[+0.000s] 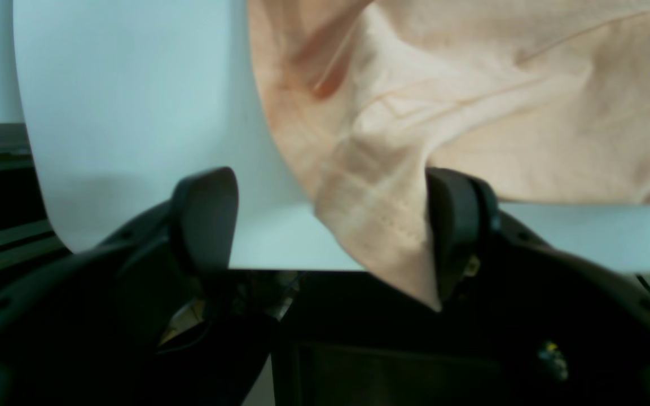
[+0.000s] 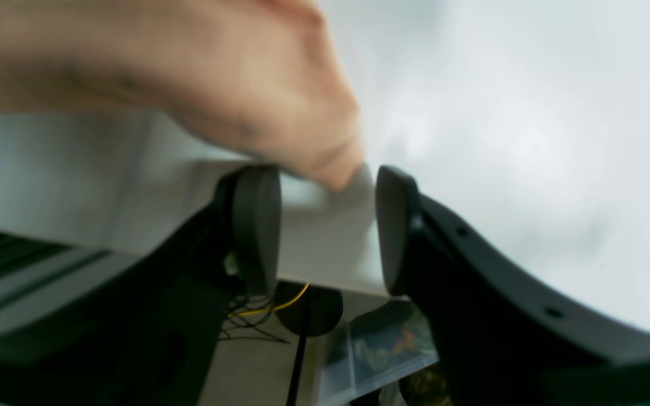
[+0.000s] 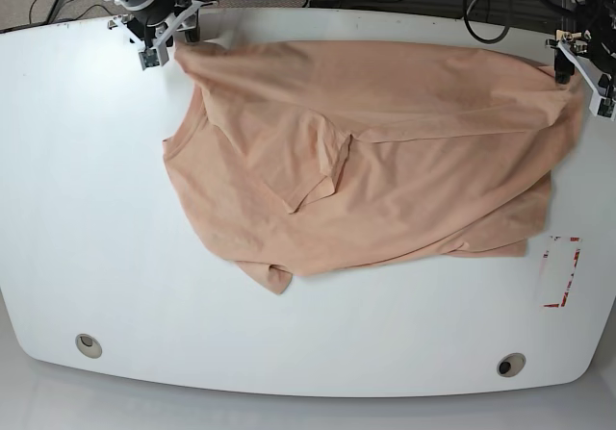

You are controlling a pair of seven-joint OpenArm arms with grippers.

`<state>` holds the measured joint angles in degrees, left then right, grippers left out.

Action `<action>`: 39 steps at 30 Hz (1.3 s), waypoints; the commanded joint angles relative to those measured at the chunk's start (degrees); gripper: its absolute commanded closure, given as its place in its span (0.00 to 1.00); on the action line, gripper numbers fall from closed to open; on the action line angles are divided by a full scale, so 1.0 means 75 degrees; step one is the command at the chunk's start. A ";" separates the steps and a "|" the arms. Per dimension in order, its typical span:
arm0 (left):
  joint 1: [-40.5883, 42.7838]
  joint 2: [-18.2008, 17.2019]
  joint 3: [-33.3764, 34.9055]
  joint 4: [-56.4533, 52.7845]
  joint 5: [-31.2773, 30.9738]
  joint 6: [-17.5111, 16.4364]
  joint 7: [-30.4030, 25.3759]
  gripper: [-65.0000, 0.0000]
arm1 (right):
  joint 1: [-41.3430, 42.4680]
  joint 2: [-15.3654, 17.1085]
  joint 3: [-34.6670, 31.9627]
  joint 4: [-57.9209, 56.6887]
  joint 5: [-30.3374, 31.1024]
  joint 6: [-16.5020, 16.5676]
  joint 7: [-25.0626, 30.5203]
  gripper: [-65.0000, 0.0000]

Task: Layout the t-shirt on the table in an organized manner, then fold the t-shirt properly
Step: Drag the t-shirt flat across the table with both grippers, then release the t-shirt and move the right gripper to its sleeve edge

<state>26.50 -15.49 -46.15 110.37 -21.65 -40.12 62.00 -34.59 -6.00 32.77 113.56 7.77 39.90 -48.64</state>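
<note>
The pale peach t-shirt lies spread, with folds and wrinkles, across the far half of the white table. At the shirt's far right corner is my left gripper. In the left wrist view that gripper stands open, and a hemmed shirt corner hangs over the table edge between the jaws, resting against the right finger. My right gripper is at the shirt's far left corner. Up close it is open, with a blurred tip of the shirt just above the gap.
Two grey grommets sit near the front edge. A red tape outline marks the table's right side. Cables lie beyond the far edge. Both grippers hang at that edge, with floor clutter below.
</note>
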 commanded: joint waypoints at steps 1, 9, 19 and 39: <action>0.0188 -0.0121 -0.0112 0.0106 -0.0003 0.0016 -0.0055 0.31 | -0.0165 0.0032 0.0032 0.0138 0.0083 0.0013 0.0103 0.59; 0.0340 -0.0192 -0.0510 0.0118 -0.0061 0.0016 -0.0055 0.31 | -0.0165 0.0044 0.0078 0.0162 0.0083 0.0013 0.0103 0.59; -0.0011 -0.0227 -0.0838 0.0153 -0.0015 0.0016 -0.0067 0.31 | -0.0106 0.0255 0.0477 0.0185 0.0025 0.0013 0.0103 0.59; -0.0046 -0.0227 -0.0921 0.0153 -0.0015 0.0016 -0.0067 0.31 | 0.2180 0.0782 0.1591 0.0162 0.0037 0.0013 -0.0119 0.58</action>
<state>26.02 -16.14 -52.56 110.52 -21.52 -40.12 62.06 -21.69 -0.34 44.64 113.73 7.33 39.92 -49.65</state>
